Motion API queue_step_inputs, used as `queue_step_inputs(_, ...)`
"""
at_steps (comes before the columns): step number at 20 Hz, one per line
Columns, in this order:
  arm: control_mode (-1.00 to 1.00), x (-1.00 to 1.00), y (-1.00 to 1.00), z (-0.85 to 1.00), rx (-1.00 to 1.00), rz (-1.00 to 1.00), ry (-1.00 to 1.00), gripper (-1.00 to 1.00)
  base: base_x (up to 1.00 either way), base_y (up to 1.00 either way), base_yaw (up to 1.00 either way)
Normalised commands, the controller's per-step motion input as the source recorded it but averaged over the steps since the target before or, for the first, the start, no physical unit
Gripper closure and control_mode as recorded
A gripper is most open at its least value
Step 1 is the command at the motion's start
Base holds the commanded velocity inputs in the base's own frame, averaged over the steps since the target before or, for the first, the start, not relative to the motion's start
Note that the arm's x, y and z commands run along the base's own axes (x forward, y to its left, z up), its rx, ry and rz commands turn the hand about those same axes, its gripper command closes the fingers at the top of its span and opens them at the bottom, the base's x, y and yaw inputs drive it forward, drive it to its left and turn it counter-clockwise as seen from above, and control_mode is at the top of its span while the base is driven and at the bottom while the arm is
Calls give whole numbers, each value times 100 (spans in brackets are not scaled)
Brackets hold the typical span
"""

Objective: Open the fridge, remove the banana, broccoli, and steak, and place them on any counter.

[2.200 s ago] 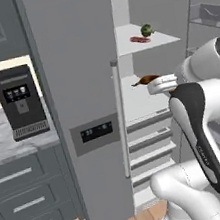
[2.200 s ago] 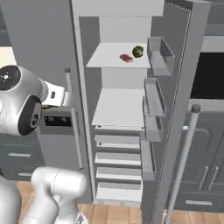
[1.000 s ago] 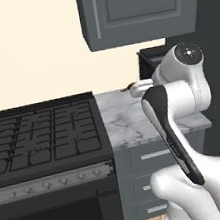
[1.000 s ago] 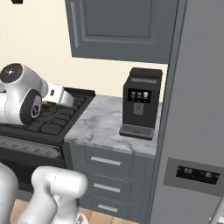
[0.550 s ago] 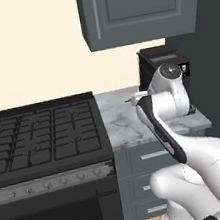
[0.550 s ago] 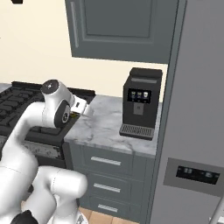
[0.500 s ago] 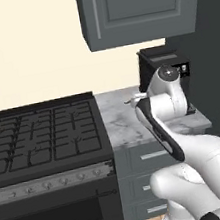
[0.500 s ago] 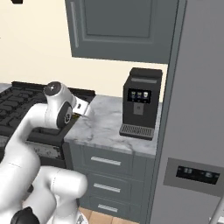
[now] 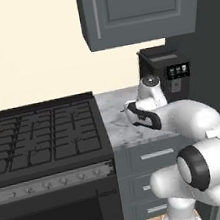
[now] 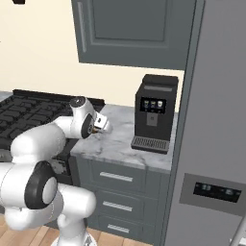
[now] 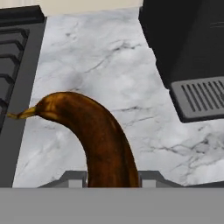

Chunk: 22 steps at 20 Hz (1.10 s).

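Brown, heavily spotted banana (image 11: 100,144), curved, stem tip pointing to 9 o'clock in the hand view; lower end pinched between the two dark finger tips of the gripper (image 11: 111,177), jaws pressed against its sides; fruit appears to hang just above the stone, though contact cannot be judged from this angle.

Counter (image 11: 109,74), white-grey marbled top; lies beneath the banana; dark grey drawers (image 10: 115,178) with silver bar handles below.

Black gas stove (image 9: 41,139); at 9 o'clock of the counter in the left base view, touching its edge.

Black coffee machine (image 10: 154,111); stands on the counter at 3 o'clock of the gripper, its ridged drip tray (image 11: 201,98) near the banana but apart from it.

Grey fridge (image 10: 211,144) with dark dispenser panel; at 3 o'clock of the coffee machine.

Grey wall cabinet (image 10: 134,31); at 12 o'clock over the counter.
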Motion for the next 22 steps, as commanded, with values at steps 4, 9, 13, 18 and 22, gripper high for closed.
queue_step_inputs(4, -100, 100, -6, -33, 0, -2, 15, 100, 0, 0, 0)
queue_step_inputs(9, -100, 84, -13, -60, 0, 0, -1, 100, 0, 0, 0)
queue_step_inputs(13, -100, 73, -14, -71, 0, 0, -2, 100, 0, 0, 0)
queue_step_inputs(18, -100, 65, -9, -43, 0, 0, 0, 100, 0, 0, 0)
queue_step_inputs(22, -100, 58, -2, -34, 0, -1, 4, -100, 0, 0, 0)
